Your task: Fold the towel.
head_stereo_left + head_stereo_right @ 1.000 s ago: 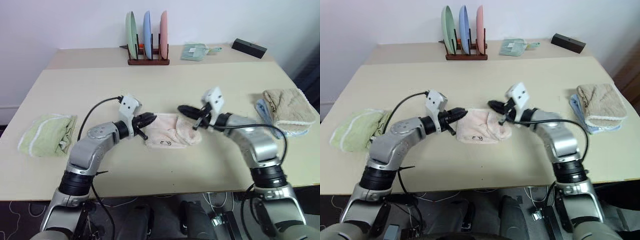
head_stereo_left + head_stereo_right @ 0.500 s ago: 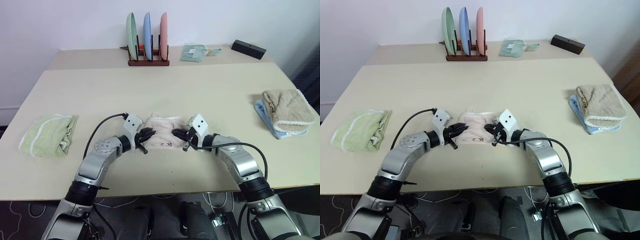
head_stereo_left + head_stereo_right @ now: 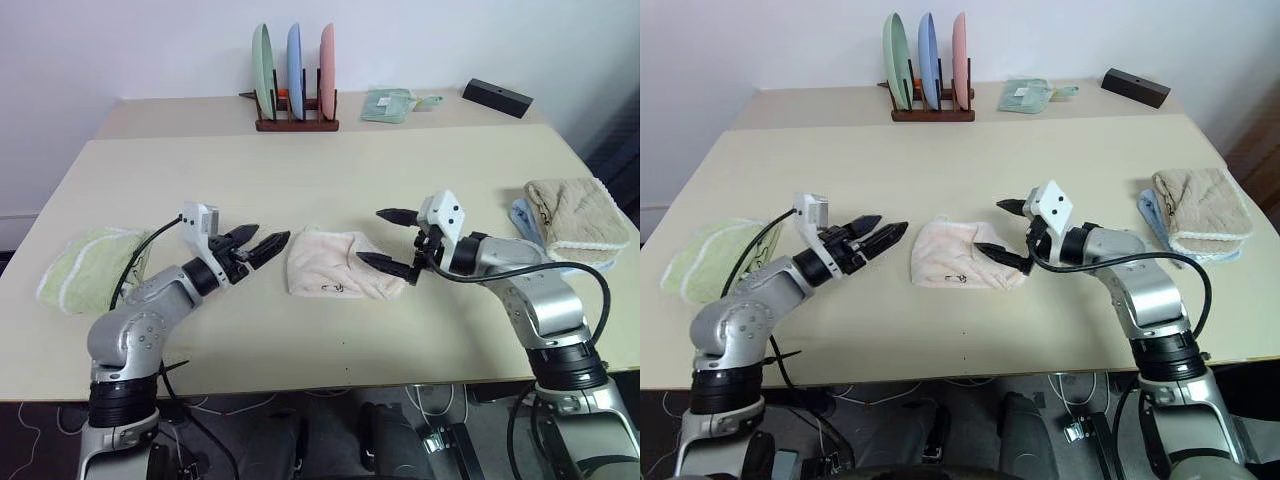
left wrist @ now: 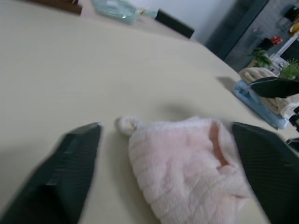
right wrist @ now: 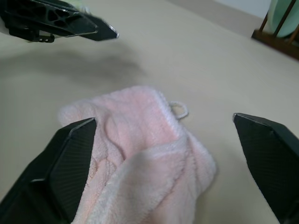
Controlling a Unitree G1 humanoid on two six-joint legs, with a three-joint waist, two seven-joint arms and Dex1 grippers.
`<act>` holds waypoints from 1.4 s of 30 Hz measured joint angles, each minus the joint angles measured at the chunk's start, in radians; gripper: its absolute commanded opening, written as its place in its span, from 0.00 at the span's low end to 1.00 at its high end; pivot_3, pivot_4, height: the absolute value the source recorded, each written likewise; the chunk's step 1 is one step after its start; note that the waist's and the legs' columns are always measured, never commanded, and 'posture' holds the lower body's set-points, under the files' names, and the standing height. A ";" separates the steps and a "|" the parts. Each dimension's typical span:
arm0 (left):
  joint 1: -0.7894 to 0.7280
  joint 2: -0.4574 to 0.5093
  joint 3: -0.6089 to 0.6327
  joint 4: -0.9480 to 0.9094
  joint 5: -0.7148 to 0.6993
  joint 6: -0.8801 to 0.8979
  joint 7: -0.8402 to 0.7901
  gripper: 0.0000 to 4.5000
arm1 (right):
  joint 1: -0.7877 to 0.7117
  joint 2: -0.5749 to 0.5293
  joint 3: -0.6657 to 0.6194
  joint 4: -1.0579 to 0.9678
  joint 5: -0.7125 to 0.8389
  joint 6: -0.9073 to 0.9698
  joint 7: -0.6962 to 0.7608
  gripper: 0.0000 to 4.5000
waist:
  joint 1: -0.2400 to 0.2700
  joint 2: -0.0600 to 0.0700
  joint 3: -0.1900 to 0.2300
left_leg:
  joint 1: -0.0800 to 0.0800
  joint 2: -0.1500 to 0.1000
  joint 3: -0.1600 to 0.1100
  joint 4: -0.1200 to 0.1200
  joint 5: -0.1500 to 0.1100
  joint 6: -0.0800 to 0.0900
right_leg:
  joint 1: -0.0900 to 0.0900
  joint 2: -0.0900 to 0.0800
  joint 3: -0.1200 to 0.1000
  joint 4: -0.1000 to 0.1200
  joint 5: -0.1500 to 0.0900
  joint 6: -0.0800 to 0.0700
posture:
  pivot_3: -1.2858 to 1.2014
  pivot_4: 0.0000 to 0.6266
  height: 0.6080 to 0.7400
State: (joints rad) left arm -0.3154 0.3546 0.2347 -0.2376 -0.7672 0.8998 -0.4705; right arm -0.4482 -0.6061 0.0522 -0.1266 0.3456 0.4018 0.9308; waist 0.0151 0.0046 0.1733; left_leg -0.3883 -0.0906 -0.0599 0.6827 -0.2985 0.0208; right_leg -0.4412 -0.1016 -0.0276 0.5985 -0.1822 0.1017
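The scene is lit evenly and brightly by soft, diffuse light from above; no hard glare is seen on the counter [image 3: 330, 160]. Only weak, short shadows are cast under the arms and beside the towel [image 3: 335, 263]. The head views are sharp across the whole counter, with a slight bending of straight lines at the edges. In the left wrist view the fingers [image 4: 65, 177] are strongly blurred, and the far background is soft. In the right wrist view the fingers [image 5: 70, 161] are rendered sharper, and a faint grey shadow is laid on the counter beyond the towel.
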 measured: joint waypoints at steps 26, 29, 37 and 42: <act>-0.136 -0.238 -0.079 0.214 -0.022 0.204 0.172 0.01 | 0.088 -0.070 -0.025 -0.074 -0.028 -0.039 -0.013 1.00 | -0.001 -0.001 0.000 | 0.000 0.000 0.000 0.001 0.000 0.000 | 0.000 0.000 0.000 0.000 0.000 0.000 | 0.52 0.24 1.00; -0.119 -0.238 -0.052 0.191 -0.023 0.158 0.174 0.01 | 0.085 -0.070 -0.026 -0.066 -0.045 -0.061 -0.028 1.00 | -0.001 -0.002 0.001 | 0.000 0.000 0.000 0.001 0.000 0.000 | 0.000 0.000 0.000 0.000 0.000 0.000 | 0.52 0.24 1.00; -0.200 -0.151 0.321 0.053 -0.080 -0.170 0.312 0.01 | 0.013 -0.065 -0.050 0.048 -0.099 -0.151 -0.100 1.00 | -0.005 -0.002 0.001 | -0.001 0.001 0.000 -0.001 0.000 -0.002 | -0.002 0.000 0.001 -0.001 0.000 0.000 | 0.52 0.24 1.00; -0.080 -0.138 0.554 -0.006 -0.194 -0.265 0.479 0.01 | 0.008 -0.042 -0.038 0.075 -0.101 -0.181 -0.094 1.00 | -0.003 -0.002 0.001 | 0.000 0.000 0.000 0.000 -0.001 -0.002 | -0.001 0.000 0.001 -0.002 0.000 0.000 | 0.52 0.24 1.00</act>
State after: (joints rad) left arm -0.3951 0.2164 0.7889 -0.2440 -0.9613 0.6353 0.0089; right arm -0.4403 -0.6476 0.0146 -0.0520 0.2443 0.2206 0.8371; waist 0.0126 0.0026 0.1742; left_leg -0.3888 -0.0901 -0.0598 0.6828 -0.2990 0.0191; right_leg -0.4420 -0.1016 -0.0265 0.5970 -0.1819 0.1019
